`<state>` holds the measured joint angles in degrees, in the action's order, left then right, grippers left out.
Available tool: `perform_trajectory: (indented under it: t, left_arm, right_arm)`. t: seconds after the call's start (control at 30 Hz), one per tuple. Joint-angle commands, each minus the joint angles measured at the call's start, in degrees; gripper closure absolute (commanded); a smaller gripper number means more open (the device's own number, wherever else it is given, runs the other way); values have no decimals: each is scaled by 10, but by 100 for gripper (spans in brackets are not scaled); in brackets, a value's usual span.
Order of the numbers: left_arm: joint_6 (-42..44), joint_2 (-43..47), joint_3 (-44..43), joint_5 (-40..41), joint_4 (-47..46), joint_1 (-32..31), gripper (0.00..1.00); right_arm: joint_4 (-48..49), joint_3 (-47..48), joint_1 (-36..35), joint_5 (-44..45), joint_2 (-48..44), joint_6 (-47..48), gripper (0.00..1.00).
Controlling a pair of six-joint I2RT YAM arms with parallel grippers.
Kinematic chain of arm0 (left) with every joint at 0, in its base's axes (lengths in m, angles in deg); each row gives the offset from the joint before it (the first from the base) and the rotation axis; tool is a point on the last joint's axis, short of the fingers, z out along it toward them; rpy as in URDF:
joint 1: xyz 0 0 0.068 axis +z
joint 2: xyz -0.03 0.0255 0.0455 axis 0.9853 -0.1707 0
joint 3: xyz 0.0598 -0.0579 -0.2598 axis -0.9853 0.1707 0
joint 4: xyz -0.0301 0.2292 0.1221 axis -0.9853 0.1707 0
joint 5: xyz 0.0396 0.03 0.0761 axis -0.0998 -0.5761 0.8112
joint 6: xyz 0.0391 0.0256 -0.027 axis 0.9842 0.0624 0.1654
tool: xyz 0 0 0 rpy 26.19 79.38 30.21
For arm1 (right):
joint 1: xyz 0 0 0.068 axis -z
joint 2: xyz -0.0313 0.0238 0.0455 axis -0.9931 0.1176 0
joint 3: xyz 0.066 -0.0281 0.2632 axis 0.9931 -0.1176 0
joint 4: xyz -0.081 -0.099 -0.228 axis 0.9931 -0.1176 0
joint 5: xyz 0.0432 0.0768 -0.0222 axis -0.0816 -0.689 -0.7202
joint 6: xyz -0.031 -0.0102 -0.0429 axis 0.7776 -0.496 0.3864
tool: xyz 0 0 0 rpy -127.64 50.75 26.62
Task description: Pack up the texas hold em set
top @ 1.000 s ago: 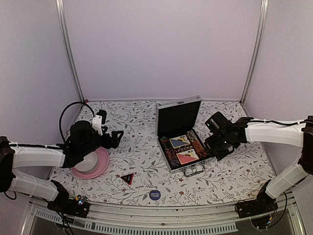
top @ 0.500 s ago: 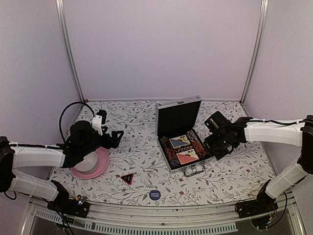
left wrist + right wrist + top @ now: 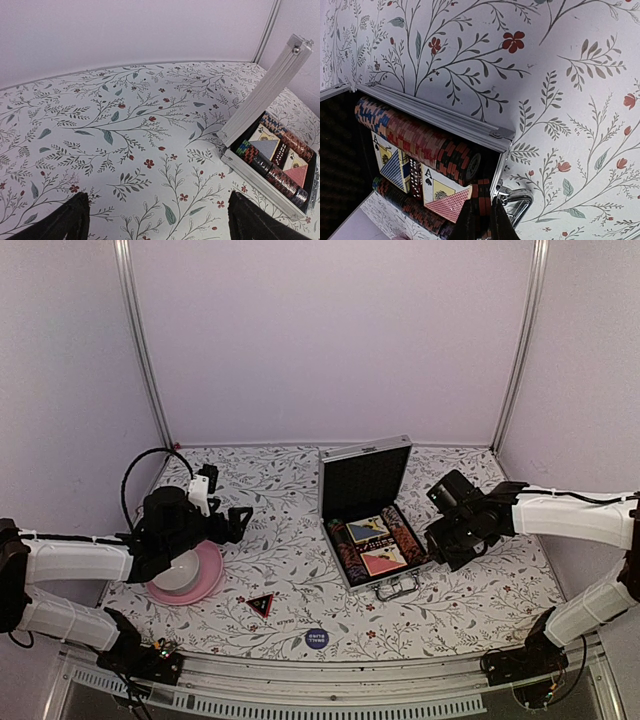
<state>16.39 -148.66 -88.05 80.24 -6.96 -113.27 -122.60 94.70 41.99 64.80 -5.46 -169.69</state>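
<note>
My left gripper (image 3: 159,222) hangs spread wide and empty over the table's left side. The red-black triangle (image 3: 261,604) and blue disc (image 3: 316,638) lie loose, well apart from the open case (image 3: 365,480), which holds the chips (image 3: 435,145) and card decks (image 3: 384,560). I judge those two need fetching next. My right gripper (image 3: 482,222) is pinched shut at the case's handle corner. I cannot tell whether it grips a chip.

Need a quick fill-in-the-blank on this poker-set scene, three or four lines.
The silver case has its lid standing ___.
The disc lying outside the case is ___.
The white bowl sits on a ___ plate.
The right gripper is ___.
Missing: open; blue; pink; shut.
</note>
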Motion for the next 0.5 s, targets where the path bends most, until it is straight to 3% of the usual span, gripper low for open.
perform_trajectory:
  t: [0.0,0.47]
  left_arm:
    - [4,10,1,-3,5,0,4]
    - [5,12,1,-2,7,-1,3]
  right_arm:
    - [-18,-12,0,5,-6,-10,98]
    - [7,6,0,9,25,7,98]
